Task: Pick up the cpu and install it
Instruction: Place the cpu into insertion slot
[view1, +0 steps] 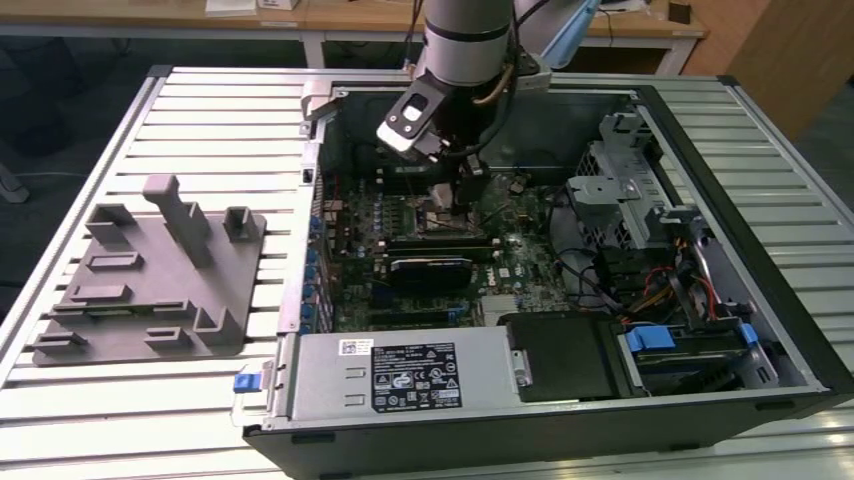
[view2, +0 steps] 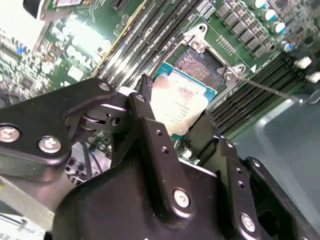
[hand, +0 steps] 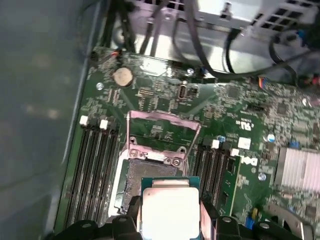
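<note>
My gripper (hand: 170, 216) is shut on the cpu (hand: 170, 210), a small square chip with a silvery top and pale rim, pinched on two opposite edges by black fingers (hand: 207, 207). In the second wrist view the cpu (view2: 180, 102) hangs tilted over the near edge of the dark socket (view2: 202, 67) on the green motherboard. The socket (hand: 145, 172) is uncovered and its metal load plate (hand: 162, 132) is swung back. In the exterior view the gripper (view1: 454, 192) reaches down inside the open computer case, just above the socket (view1: 434, 218). Whether the chip touches the socket I cannot tell.
Memory slots (hand: 92, 165) flank the socket on both sides. Black cables (hand: 200, 45) and a silver heatsink (hand: 300, 170) lie beyond it. A power supply (view1: 400, 375) and drive cage (view1: 627, 180) crowd the case. A grey fixture tray (view1: 147, 290) sits on the slatted table at the exterior view's left.
</note>
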